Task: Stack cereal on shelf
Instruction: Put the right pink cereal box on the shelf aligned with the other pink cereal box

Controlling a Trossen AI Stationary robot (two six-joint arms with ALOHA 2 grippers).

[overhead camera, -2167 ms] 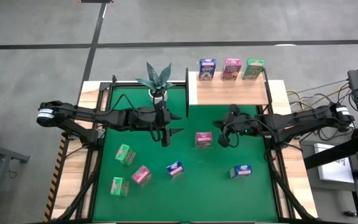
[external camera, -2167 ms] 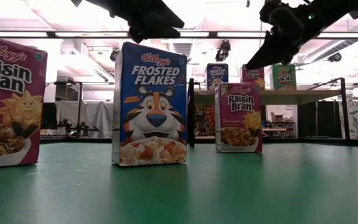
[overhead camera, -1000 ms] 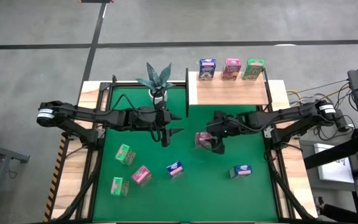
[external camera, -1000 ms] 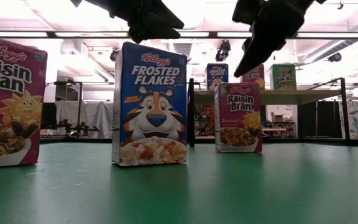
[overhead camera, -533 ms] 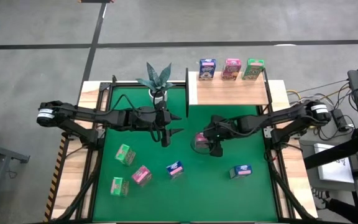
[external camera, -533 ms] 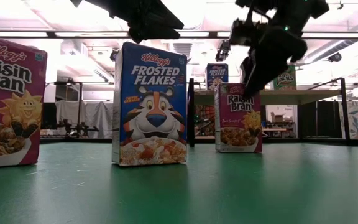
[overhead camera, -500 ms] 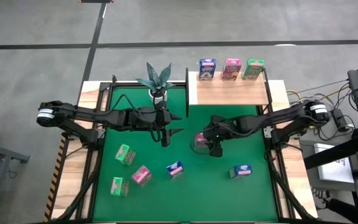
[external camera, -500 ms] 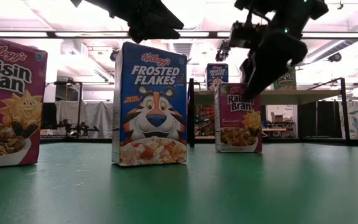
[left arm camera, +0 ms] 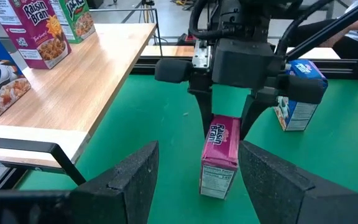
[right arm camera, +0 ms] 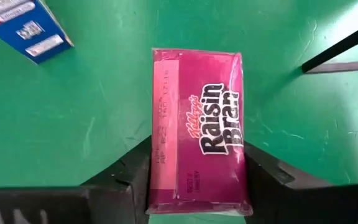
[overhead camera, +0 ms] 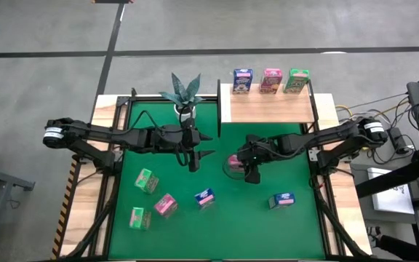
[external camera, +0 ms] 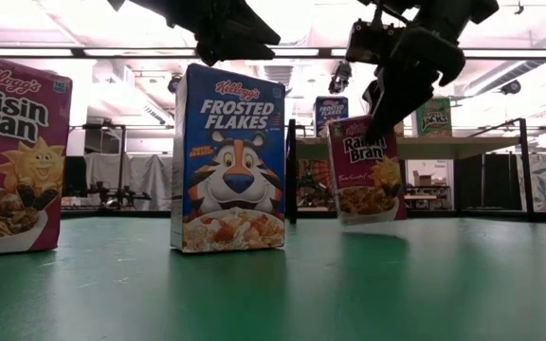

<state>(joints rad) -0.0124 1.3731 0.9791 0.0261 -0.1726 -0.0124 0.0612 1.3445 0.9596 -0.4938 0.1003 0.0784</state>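
Low view: my right gripper (external camera: 379,121) pinches the Raisin Bran box (external camera: 368,170) by its upper sides, tilted; light, crushable cardboard.

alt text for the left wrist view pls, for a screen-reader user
The right gripper grips a pink Raisin Bran box from above over the green mat. A blue box stands behind it; the wooden shelf alongside holds three boxes.

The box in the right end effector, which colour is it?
Pink, a Raisin Bran box with white and black lettering; the right wrist view shows it best.
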